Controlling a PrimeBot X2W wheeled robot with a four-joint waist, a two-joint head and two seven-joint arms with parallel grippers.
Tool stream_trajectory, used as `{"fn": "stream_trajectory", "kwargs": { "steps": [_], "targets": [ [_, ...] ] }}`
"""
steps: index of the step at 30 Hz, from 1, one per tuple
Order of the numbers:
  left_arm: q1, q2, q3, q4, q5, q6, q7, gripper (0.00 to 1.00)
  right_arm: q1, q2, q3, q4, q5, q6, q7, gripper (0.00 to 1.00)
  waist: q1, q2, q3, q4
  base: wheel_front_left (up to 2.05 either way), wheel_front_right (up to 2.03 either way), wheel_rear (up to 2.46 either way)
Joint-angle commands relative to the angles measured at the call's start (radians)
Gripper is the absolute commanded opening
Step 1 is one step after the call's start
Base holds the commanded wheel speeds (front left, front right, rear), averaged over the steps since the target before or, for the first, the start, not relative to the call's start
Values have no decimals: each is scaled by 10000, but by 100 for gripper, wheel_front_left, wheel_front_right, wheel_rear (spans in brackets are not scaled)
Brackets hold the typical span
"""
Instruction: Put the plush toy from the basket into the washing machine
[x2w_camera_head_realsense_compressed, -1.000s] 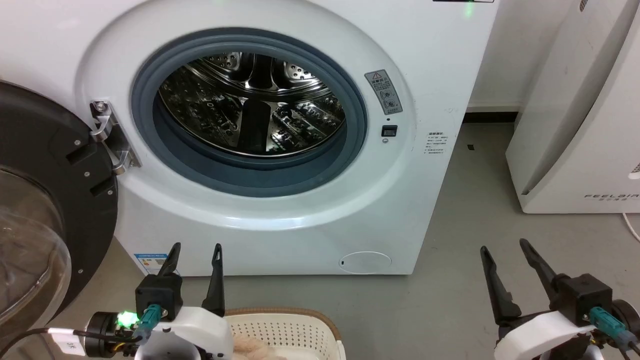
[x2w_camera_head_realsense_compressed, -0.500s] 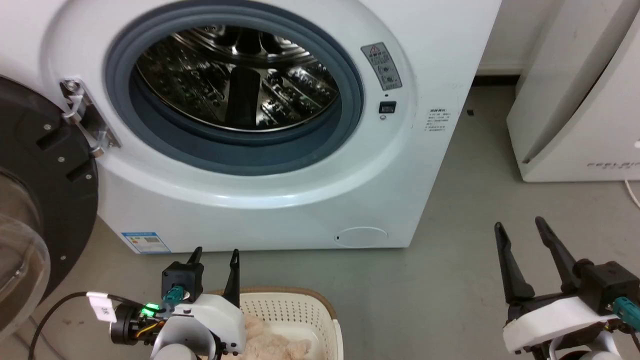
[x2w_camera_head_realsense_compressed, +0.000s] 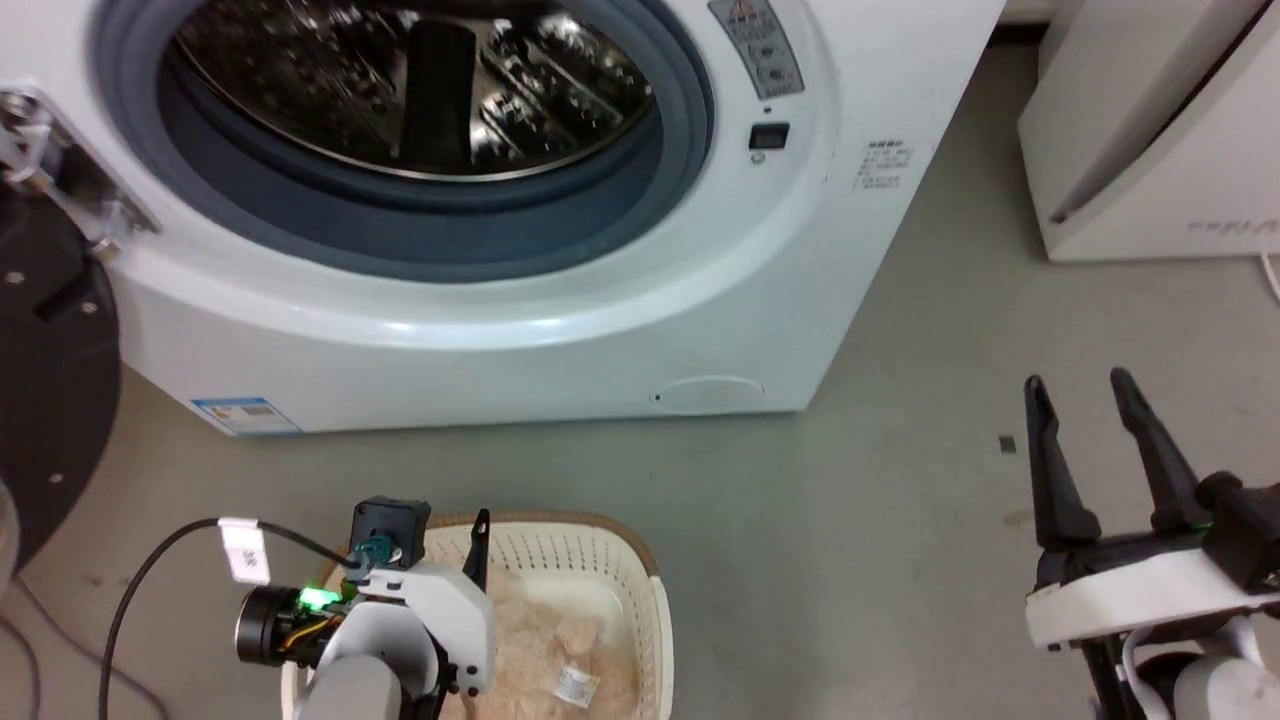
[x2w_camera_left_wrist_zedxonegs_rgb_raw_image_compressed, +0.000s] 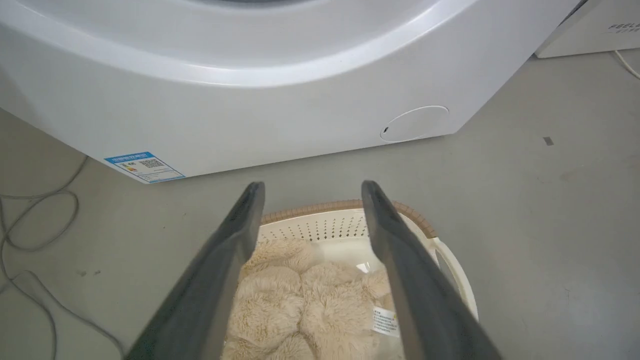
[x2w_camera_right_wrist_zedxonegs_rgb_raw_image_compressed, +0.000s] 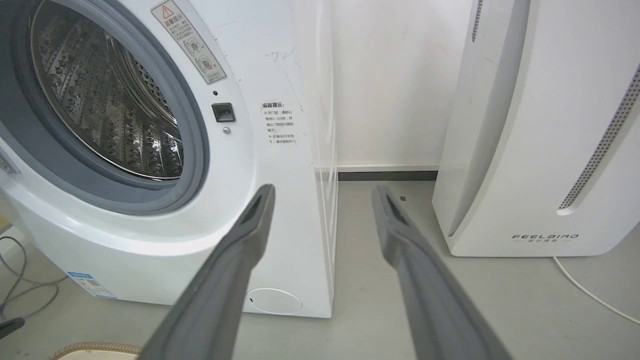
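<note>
Left gripper (x2w_camera_left_wrist_zedxonegs_rgb_raw_image_compressed: 311, 186) above basket (x2w_camera_left_wrist_zedxonegs_rgb_raw_image_compressed: 345, 205); plush toy (x2w_camera_left_wrist_zedxonegs_rgb_raw_image_compressed: 300, 300) not gripped.
We count one plush toy, lying inside the one basket. The basket stands on the floor (x2w_camera_head_realsense_compressed: 850, 500) near the front bottom edge of the one washing machine (x2w_camera_head_realsense_compressed: 600, 330), with a strip of bare floor between them. The machine's door (x2w_camera_head_realsense_compressed: 50, 400) hangs open at its left edge and the porthole is unblocked. Of the two grippers, the left hovers at the basket's far rim, fingers spread, holding nothing. The right gripper (x2w_camera_head_realsense_compressed: 1077, 380), also spread and empty, hangs over open floor near the machine's right corner and one white appliance (x2w_camera_head_realsense_compressed: 1150, 150).
</note>
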Motion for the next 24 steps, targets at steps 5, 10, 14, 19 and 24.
{"fn": "stream_trajectory", "kwargs": {
  "steps": [5, 10, 14, 19, 24],
  "targets": [
    [-641, 145, -212, 682, -36, -83, 251, 100, -474, -1, -123, -213, 178, -4, -193, 100, -2, 0, 945, -106, 0, 0, 0],
    [-1039, 196, -399, 1199, -43, -127, 427, 100, -700, -1, -212, -342, 268, -4, -297, 100, -2, 0, 1598, -128, 0, 0, 0],
    [-1302, 217, -560, 1612, -51, -170, 541, 100, -881, -1, -280, -456, 357, -5, -380, 100, -2, 0, 2080, -138, 0, 0, 0],
    [-1669, 226, -794, 2124, -46, -245, 775, 100, -1115, -1, -345, -639, 446, -5, -484, 100, -2, 0, 2701, -140, 0, 0, 0],
    [-2125, 224, -961, 2639, -122, -323, 1035, 100, -1357, -1, -431, -817, 525, -5, -588, 100, -2, 0, 3352, -136, 0, 0, 0]
  ]
}}
